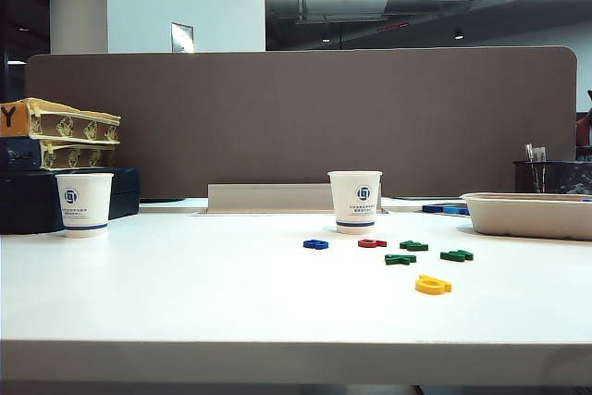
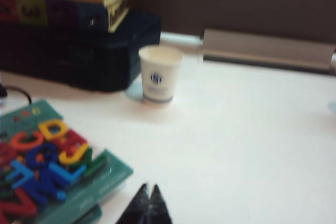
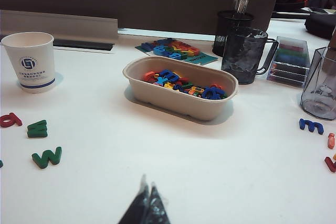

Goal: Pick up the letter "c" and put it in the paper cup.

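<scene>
A: What's the setting?

B: A white counter (image 1: 185, 293) in front of a brown divider panel (image 1: 305, 117), with an office ceiling light above.

A: Where's the letter "c"?

B: The only reddish piece in the exterior view is a small flat red plastic letter (image 1: 372, 243), lying on the counter just in front of the white paper cup with a round blue logo and a blue band near its base (image 1: 355, 201). It is too small and edge-on to read its shape. A blue letter (image 1: 315, 244) lies to its left, three green letters (image 1: 413, 246) to its right, and a yellow letter (image 1: 433, 285) nearer the camera.

A: Other cups?

B: An identical second paper cup (image 1: 84, 203) stands far left, beside a dark case (image 2: 79, 51).

A: And the arms?

B: Neither shows in the exterior view. In its wrist view the left gripper (image 2: 148, 192) has its dark fingers pressed together, holding nothing, above bare counter near a green tray of coloured letters (image 2: 47, 166). The right gripper (image 3: 148, 192) also has its fingers pressed together, empty, short of a beige oval bowl filled with letters (image 3: 181, 103).
</scene>
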`<state>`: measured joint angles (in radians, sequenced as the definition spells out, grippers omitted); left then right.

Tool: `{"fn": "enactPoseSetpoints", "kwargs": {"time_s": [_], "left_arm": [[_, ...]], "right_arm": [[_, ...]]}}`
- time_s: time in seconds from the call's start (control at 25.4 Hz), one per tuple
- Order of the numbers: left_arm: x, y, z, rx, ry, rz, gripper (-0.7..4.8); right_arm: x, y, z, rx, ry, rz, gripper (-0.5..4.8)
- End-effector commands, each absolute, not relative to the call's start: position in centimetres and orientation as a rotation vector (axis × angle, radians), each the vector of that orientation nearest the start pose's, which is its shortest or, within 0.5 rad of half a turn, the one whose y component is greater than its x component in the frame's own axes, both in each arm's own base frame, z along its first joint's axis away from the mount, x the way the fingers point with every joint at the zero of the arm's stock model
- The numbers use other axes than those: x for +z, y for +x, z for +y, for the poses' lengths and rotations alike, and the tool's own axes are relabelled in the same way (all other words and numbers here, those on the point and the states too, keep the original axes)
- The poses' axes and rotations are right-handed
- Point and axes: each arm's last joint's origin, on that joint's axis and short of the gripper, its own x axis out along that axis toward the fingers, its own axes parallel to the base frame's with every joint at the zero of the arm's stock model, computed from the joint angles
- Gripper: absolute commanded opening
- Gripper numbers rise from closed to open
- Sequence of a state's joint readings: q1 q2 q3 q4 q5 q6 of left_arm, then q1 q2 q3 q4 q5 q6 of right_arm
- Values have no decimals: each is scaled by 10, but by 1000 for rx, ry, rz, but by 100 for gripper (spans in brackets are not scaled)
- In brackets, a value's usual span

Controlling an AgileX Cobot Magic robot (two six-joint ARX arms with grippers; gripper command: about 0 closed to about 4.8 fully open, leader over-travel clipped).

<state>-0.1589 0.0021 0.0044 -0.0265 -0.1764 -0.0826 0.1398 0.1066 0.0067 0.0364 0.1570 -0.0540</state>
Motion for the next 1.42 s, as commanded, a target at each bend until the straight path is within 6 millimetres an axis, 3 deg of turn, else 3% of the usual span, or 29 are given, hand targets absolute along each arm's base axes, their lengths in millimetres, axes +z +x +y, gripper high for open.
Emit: {"fn": "enactPoseSetpoints", "kwargs": {"time_s": [0.04, 0.2, 1.02, 1.18, 1.42], "left_arm": [[171, 96, -11, -29, -87, -56, -6], [171, 96, -14, -118, -84, -51, -6], [176, 97, -5, -2, 5, -112, -6], [176, 97, -5, -6, 19, -110, 22], [175, 97, -5, -5, 19, -100, 22]], "right_arm": [[163, 103, 10, -17, -63, 47, -6], [163, 103, 10, -18, -63, 47, -6], [163, 103, 10, -17, -63, 47, -6], [163, 103, 10, -17, -63, 47, -6], [163, 103, 10, -17, -63, 47, -6]]}}
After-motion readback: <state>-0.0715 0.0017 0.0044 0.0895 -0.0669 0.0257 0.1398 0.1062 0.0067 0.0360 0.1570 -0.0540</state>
